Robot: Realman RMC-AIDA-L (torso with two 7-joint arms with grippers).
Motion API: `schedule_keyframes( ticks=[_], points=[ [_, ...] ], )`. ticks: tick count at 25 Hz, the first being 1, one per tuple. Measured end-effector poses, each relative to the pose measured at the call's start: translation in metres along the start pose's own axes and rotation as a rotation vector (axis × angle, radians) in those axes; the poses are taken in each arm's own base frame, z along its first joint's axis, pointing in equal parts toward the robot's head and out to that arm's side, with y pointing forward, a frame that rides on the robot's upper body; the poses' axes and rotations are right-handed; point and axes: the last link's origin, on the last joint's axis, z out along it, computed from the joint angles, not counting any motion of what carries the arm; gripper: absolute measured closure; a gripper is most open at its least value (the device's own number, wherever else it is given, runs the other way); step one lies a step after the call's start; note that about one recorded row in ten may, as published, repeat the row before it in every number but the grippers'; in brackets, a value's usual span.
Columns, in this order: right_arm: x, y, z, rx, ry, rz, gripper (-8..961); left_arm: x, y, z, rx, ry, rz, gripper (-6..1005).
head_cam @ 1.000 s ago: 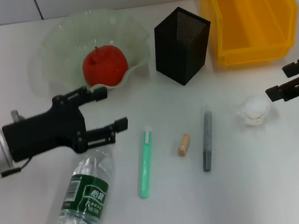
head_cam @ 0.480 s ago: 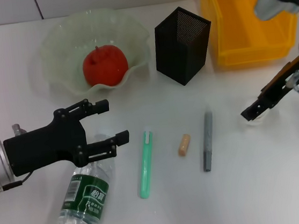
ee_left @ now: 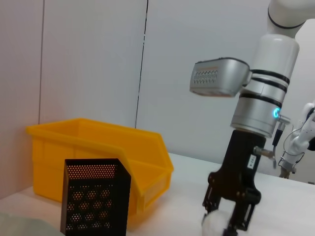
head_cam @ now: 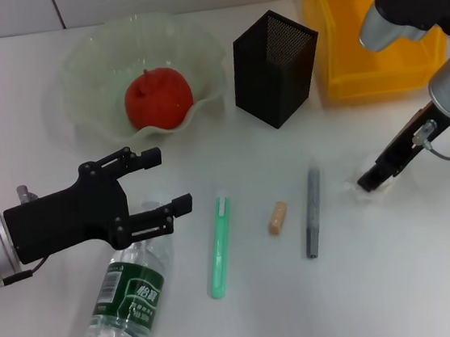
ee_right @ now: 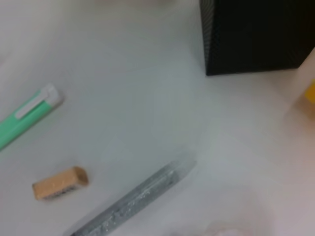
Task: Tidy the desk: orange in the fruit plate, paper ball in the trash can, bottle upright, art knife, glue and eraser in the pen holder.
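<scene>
White crumpled paper is what the right pincer (head_cam: pixel 370 182) is down on right now. From the left wrist view its fingers (ee_left: pixel 240 220) sit either side of the paper ball (ee_left: pixel 214 225) with the ball right at the tips, but we can't tell if they've clamped it or are just bracketing it. The ball sits on the desk (head_cam: pixel 432 275) directly under that pincer, so the right arm is clearly the nearer one for it. The trash can (head_cam: pixel 371 22) is just beyond and above the pincer, a short lift-and-carry away, we reckon.

Further out, the left pincer (head_cam: pixel 154 185) hangs wide open with nothing in it, just above the neck end of the bottle (head_cam: pixel 130 297), which lies on its side with its long axis running away from that pincer toward the robot.
</scene>
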Motion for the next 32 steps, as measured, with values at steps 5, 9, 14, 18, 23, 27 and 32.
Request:
schedule_keyframes(
  ticks=[5, 9, 14, 18, 23, 27, 32],
  points=[
    [-0.006, -0.004, -0.023, 0.034, -0.077, 0.008, 350, 0.000, 0.000, 0.000, 0.003, 0.001, 0.008, 159],
    [-0.014, -0.018, -0.069, 0.108, -0.226, 0.052, 389, 0.000, 0.000, -0.001, 0.001, 0.005, 0.008, 159],
    [-0.030, -0.053, -0.108, 0.244, -0.428, 0.112, 382, 0.002, -0.001, 0.000, 0.000, 0.008, 0.011, 159],
    [-0.044, -0.082, -0.089, 0.287, -0.472, 0.168, 347, 0.004, -0.002, 0.000, 0.007, 0.026, 0.011, 160],
    [-0.051, -0.090, -0.067, 0.284, -0.460, 0.175, 304, 0.008, -0.003, -0.001, 0.021, 0.053, -0.001, 160],
    [-0.052, -0.088, -0.067, 0.281, -0.476, 0.173, 269, 0.008, -0.003, -0.001, 0.022, 0.052, 0.000, 160],
    [-0.040, -0.079, -0.080, 0.225, -0.584, 0.176, 198, 0.010, -0.003, -0.001, 0.013, 0.054, -0.003, 161]
  ],
)
